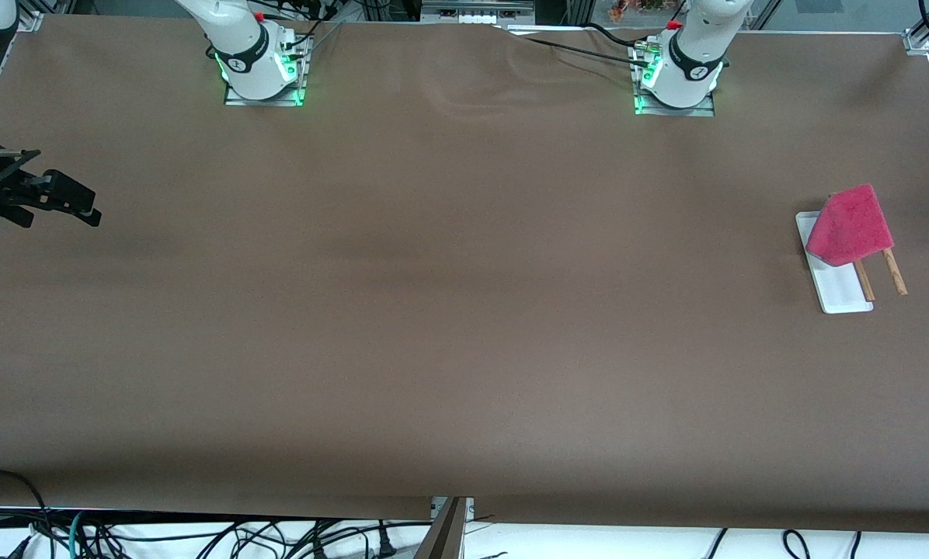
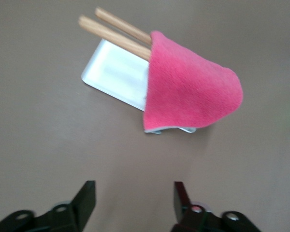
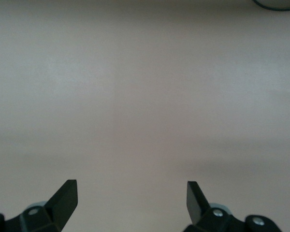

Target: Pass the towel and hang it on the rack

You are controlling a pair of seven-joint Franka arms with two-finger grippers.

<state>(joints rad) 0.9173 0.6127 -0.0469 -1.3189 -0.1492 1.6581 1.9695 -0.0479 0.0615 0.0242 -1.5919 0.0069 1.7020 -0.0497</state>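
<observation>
A: How many things are on the table (image 1: 464,326)?

B: I count two: one towel (image 1: 850,225) and one rack (image 1: 843,289). They are close to the edge at the left arm's end of the table, about halfway between the bases' edge and the front camera's edge.

A: Where is the towel exactly?

B: It hangs over the rack, pink-red face outward. It covers the upper part of the two wooden rods (image 2: 117,33), and their lower parts come out from under it. The one white base plate lies flat under the rods.

A: And the grippers?

B: There are two. The left gripper (image 2: 134,200) is seen only in its own wrist view. It hovers above bare table beside the rack; its two fingers (image 2: 85,199) are spread apart with nothing between them, and they do not touch the towel.

A: The right one?

B: The right gripper (image 3: 131,198) waits over the edge at the right arm's end of the table. Its jaws are wide open and it holds nothing.
</observation>
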